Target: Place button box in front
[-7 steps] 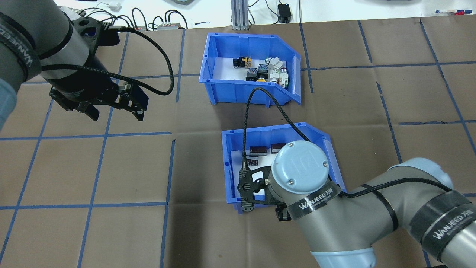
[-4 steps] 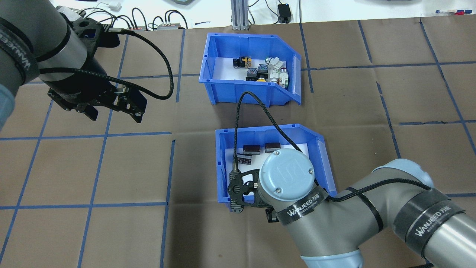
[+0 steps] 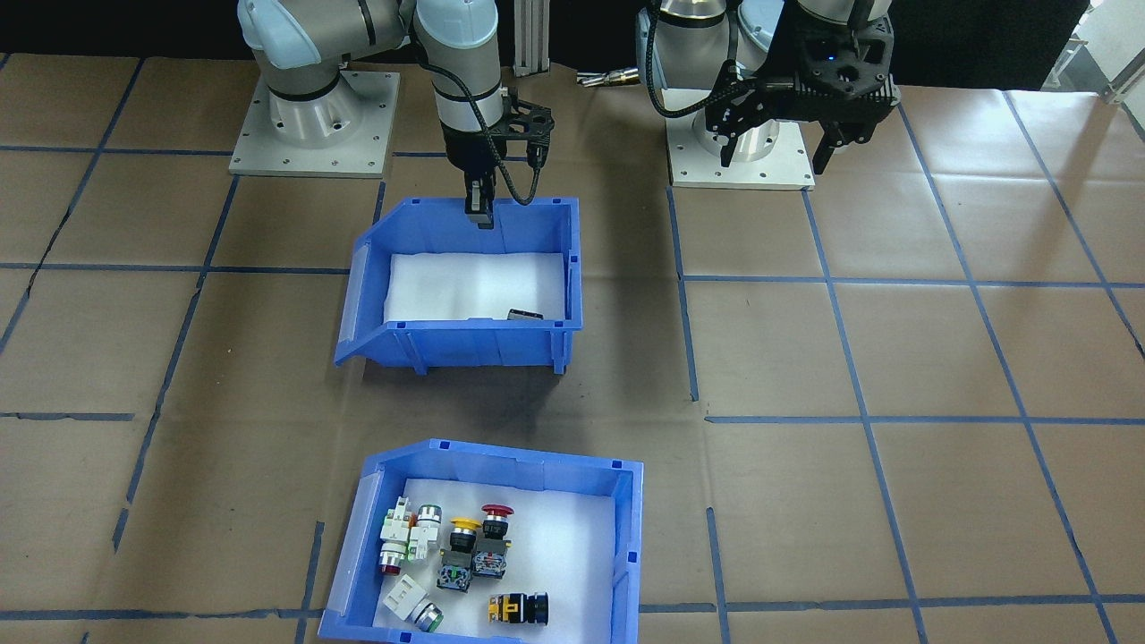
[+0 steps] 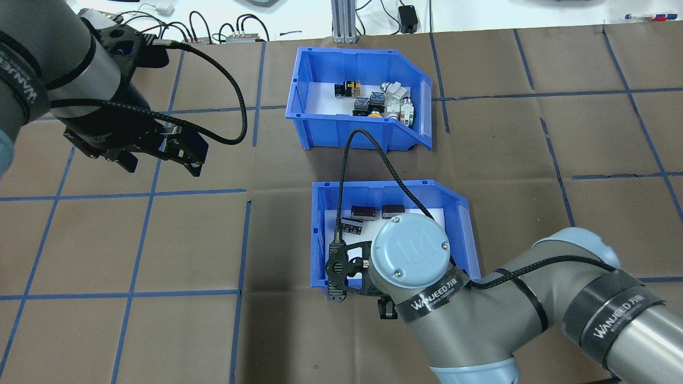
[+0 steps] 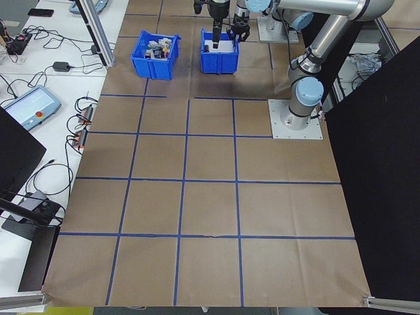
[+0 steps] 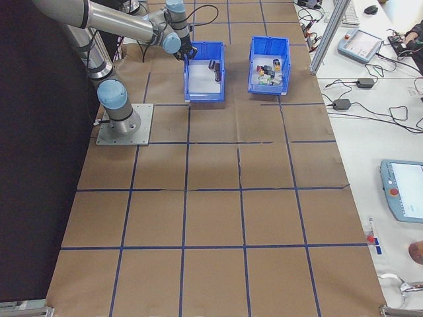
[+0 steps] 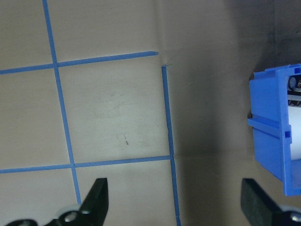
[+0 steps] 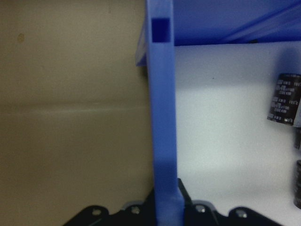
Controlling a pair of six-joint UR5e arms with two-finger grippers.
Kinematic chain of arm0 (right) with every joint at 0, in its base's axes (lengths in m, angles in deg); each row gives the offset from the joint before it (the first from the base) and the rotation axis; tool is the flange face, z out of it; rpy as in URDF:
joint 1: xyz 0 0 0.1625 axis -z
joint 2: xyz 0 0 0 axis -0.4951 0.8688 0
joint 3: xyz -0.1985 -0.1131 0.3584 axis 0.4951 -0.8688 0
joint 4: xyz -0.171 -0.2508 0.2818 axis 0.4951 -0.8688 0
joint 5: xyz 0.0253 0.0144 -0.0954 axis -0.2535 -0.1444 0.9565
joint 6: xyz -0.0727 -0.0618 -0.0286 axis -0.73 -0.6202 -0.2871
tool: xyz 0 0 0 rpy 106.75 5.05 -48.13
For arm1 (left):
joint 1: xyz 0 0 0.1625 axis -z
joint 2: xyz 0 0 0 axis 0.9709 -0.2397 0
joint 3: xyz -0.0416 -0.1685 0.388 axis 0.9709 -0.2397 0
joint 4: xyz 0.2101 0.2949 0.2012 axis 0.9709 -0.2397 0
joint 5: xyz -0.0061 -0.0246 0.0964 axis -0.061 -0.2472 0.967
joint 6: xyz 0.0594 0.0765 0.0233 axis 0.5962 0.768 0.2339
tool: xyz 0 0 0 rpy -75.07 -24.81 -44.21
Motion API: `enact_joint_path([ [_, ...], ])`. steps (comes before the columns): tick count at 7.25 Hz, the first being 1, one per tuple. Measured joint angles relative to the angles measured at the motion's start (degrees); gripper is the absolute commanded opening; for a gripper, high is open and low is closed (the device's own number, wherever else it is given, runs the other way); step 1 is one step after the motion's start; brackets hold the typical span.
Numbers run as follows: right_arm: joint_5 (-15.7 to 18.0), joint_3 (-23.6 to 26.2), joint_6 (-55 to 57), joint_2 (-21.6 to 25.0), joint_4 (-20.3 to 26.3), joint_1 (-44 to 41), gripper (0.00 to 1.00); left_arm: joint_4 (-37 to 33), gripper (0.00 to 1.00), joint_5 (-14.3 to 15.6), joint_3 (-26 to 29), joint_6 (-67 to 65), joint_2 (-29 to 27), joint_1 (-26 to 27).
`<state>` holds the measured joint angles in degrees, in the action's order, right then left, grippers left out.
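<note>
Right fingers (image 8: 181, 195) at bin wall (image 8: 162, 117).

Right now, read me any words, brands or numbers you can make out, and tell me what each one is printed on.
"WANJEED": black bands on the right arm, overhead view.
Same black band on the left arm: only partly in view, not fully legible.
White print on the black cylinders in the near bin: too blurred to read.
Parts in the button box: no readable labels.

"WANJEED" on black bands (image 4: 440, 295) round right arm (image 4: 533, 314); capacitor print unreadable.
</note>
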<state>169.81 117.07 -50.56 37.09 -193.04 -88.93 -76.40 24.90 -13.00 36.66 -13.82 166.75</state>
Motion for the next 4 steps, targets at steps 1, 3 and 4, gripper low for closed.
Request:
enact_joint_path([
  [1, 0.1, -0.1, 0.2, 0.3, 0.0, 0.0, 1.0, 0.0, 1.0, 0.0, 0.0, -0.1, 0.1, 0.0],
  [3, 0.3, -0.7, 0.4, 0.5, 0.3, 0.2, 1.0, -0.4, 1.0, 0.2, 0.0, -0.3, 0.4, 0.0],
  [4, 0.4, -1.6, 0.4, 1.1, 1.5, 0.6, 1.0, -0.6, 1.0, 0.4, -0.1, -0.4, 0.5, 0.0],
])
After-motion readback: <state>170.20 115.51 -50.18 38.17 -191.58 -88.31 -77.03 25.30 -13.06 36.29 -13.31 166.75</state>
